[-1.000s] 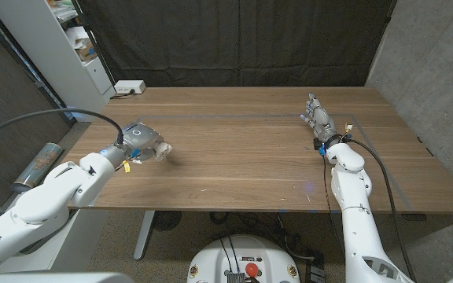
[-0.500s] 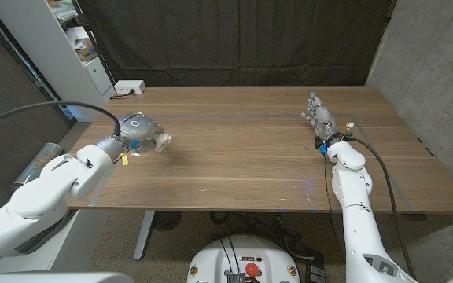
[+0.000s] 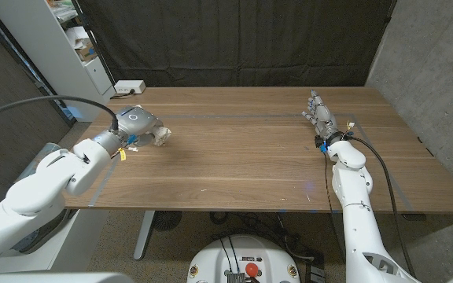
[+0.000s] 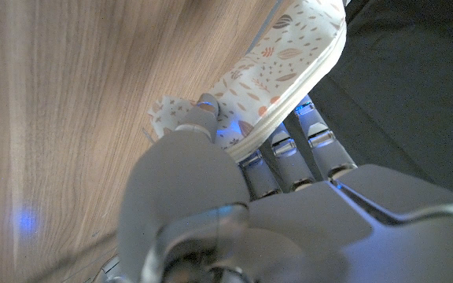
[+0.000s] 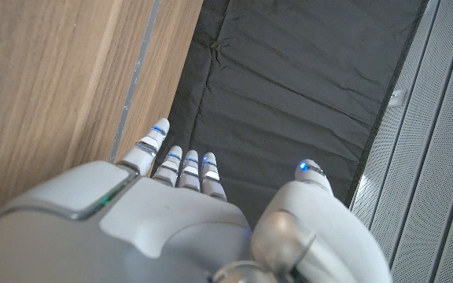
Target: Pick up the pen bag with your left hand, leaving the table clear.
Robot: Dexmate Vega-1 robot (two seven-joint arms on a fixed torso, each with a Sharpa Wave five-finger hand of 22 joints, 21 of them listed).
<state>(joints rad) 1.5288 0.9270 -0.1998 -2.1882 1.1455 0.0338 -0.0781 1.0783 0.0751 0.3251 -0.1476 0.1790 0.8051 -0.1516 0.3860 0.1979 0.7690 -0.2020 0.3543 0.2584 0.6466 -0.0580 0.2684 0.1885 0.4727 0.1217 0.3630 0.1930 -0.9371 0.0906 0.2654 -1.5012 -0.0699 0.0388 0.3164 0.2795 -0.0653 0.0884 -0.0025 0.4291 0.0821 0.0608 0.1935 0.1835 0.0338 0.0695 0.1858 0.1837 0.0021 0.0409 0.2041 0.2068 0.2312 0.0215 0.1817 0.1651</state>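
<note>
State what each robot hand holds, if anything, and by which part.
The left hand grips the patterned pen bag at one end, fingers along its zipper edge. The right hand holds nothing, fingers apart.

cream pen bag (image 4: 278, 59) with brown leaf print, brown wooden table (image 3: 250, 157)

The pen bag (image 4: 278, 75) is soft cloth, cream with little leaf and dot shapes and a pale zip along one edge. The left hand (image 3: 136, 126) is holding it, with fingers (image 4: 293, 149) wrapping around it, near the table's (image 3: 242, 157) far left corner.
</note>
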